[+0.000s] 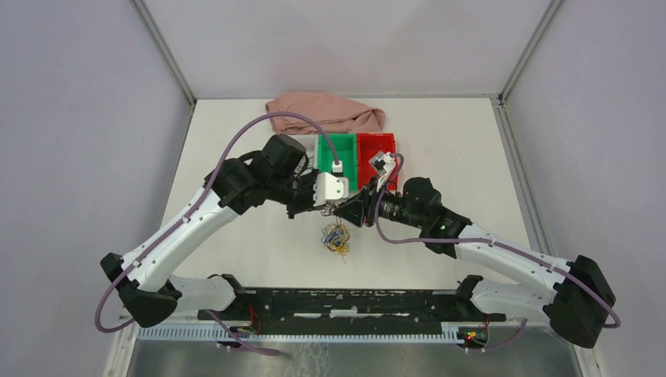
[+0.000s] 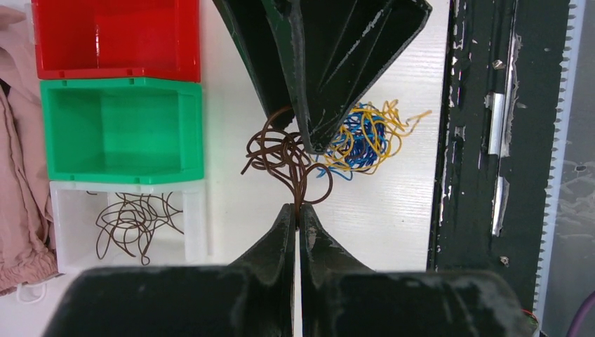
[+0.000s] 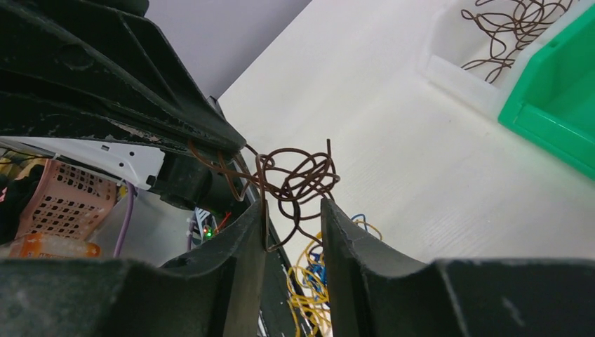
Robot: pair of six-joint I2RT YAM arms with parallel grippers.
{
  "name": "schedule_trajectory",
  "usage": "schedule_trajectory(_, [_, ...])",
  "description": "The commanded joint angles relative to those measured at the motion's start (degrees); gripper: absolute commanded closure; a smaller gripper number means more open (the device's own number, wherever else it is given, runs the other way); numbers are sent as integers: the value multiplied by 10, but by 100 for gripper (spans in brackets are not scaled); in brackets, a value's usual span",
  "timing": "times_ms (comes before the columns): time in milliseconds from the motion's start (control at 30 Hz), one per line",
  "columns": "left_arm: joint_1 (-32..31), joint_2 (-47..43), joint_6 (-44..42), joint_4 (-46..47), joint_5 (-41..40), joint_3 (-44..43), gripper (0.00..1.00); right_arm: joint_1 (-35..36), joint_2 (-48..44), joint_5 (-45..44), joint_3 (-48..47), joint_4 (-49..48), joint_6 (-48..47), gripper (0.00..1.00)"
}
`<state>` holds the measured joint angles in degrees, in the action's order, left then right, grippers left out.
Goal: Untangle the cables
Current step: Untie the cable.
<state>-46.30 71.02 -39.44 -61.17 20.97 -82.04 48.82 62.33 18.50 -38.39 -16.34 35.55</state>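
Note:
My left gripper [image 2: 297, 209] is shut on a few brown wires and holds a curly brown tangle [image 2: 281, 156] above the table. My right gripper [image 3: 293, 207] is open, its fingers on either side of the same brown tangle [image 3: 295, 179], with one wire lying against the left finger. The two grippers meet tip to tip in the top view, left [image 1: 323, 206] and right [image 1: 350, 210]. The yellow and blue bundle [image 2: 365, 137] hangs in the air beneath them, and shows in the top view [image 1: 336, 237] and the right wrist view [image 3: 316, 281].
Three bins stand side by side behind the grippers: red [image 2: 116, 38], green [image 2: 119, 126] and white [image 2: 196, 225], the white one holding loose brown wires [image 2: 133, 221]. A pink cloth [image 1: 326, 110] lies at the back. The black base rail [image 1: 345, 302] runs along the near edge.

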Motion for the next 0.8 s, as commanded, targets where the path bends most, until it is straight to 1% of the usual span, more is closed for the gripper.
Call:
schedule_trajectory(0, [1, -21, 3, 12, 0, 5, 97, 3, -25, -25, -25, 22, -26, 59])
schedule_trajectory(67, [1, -22, 2, 12, 3, 7, 97, 3, -34, -29, -24, 34, -33, 58])
schedule_trajectory(100, [1, -21, 2, 11, 4, 7, 97, 3, -37, -31, -23, 35, -34, 61])
schedule_trajectory(167, [1, -20, 3, 12, 7, 6, 97, 3, -38, -28, -26, 35, -36, 73])
schedule_trajectory(333, [2, -24, 0, 13, 7, 17, 97, 3, -36, -28, -46, 48, -37, 98])
schedule_trajectory(433, [2, -37, -1, 28, -2, 46, 97, 3, -45, -46, -51, 56, -38, 99])
schedule_trajectory(467, [1, -44, -3, 35, -7, 62, 95, 3, -49, -52, -52, 58, -38, 99])
schedule_trajectory(500, [2, -52, -5, 47, -13, 78, 87, 3, -54, -55, -52, 59, -38, 99])
schedule_trajectory(533, [1, -61, -5, 60, -22, 104, 70, 3, -59, -58, -54, 58, -37, 99])
schedule_trajectory(567, [1, -71, -4, 73, -28, 123, 48, 3, -63, -58, -56, 59, -35, 99])
schedule_trajectory(600, [1, -84, 3, 90, -35, 139, 30, 3, -66, -54, -58, 59, -35, 99])
schedule_trajectory(633, [1, -97, 15, 110, -37, 152, 22, 3, -68, -51, -61, 62, -34, 99])
schedule_trajectory(667, [2, -115, 29, 126, -32, 160, 17, 3, -67, -48, -64, 68, -34, 100])
schedule_trajectory(700, [1, -128, 38, 137, -15, 162, 14, 3, -65, -44, -67, 73, -34, 100])
schedule_trajectory(767, [1, -145, 49, 146, 29, 154, 12, 3, -60, -36, -72, 78, -33, 99])
